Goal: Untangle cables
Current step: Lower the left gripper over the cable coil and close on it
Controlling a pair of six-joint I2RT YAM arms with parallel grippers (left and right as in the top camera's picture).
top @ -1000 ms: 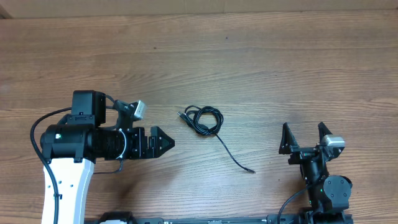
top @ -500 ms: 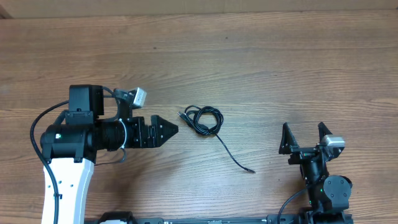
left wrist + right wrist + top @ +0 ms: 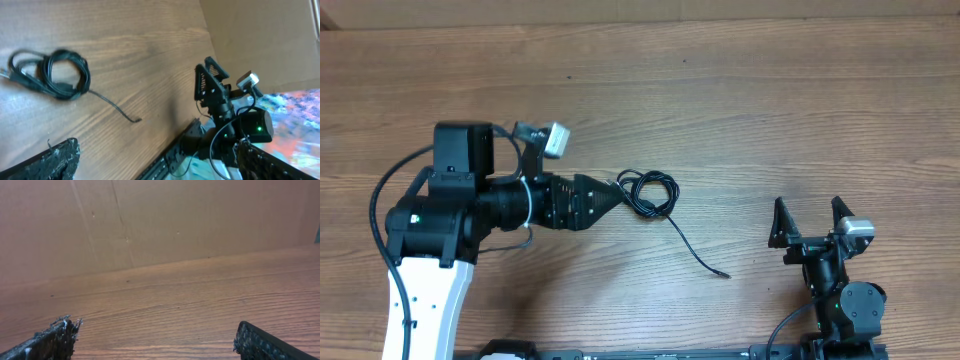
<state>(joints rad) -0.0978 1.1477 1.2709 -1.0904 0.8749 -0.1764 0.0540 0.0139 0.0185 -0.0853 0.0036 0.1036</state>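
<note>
Wood worktop (image 3: 740, 90), left arm (image 3: 470, 215) held high, short of the coiled cables (image 3: 650, 192), jaws gaping, guessing for a grab; right arm (image 3: 840, 290) parked, jaws open too.

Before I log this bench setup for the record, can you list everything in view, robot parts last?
cable bundle: one loose coil, black, middle of the table, with one tail trailing toward the near right; how many cords are in it I cannot tell
table: one, brown wood grain, under everything
cardboard wall: one, tan, along the table's far edge
left arm: one, black and white, near left, reaching toward the coil
left claw: one, black, open, high above the table; not touching the coil
right arm: one, black, near right
right claw: one, black, open, well clear of the coil
</note>
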